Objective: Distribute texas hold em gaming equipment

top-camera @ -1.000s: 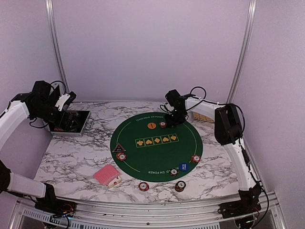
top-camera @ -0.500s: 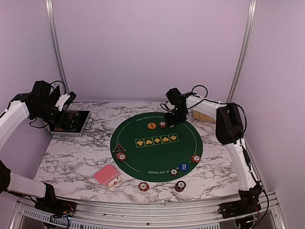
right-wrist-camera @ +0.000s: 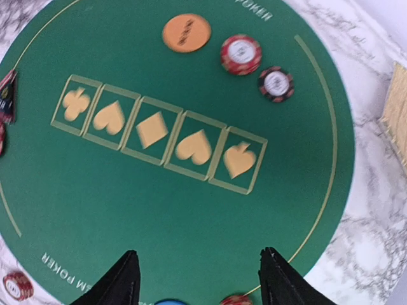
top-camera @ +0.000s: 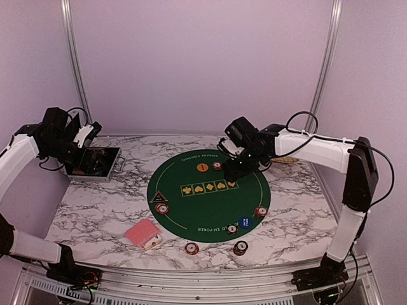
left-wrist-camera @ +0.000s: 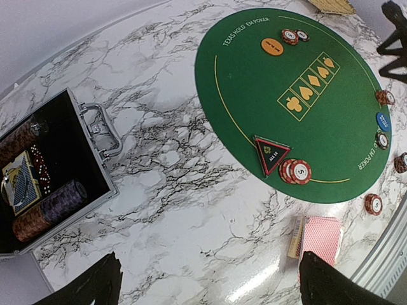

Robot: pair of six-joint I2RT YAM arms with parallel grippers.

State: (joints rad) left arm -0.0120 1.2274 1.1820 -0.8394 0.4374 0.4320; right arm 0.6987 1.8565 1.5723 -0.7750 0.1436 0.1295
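Observation:
My right gripper hangs open and empty over the far right part of the green mat. In its wrist view the gripper sits above bare felt, with an orange round button, a red chip stack and a dark chip stack farther off. A blue round button and more chip stacks lie at the mat's near right. The dark triangular button lies beside a red chip stack. Red-backed cards lie on the marble. My left gripper is open, high above the table.
An open metal case holding chips and cards sits at the far left. A woven straw tray lies at the far right, partly behind my right arm. Two chip stacks and a card box rest near the front edge.
My right arm has swung its elbow out to the right. Its gripper drew back from the far chip stacks toward the mat's middle, with its jaws spreading wider. The left arm is unchanged.

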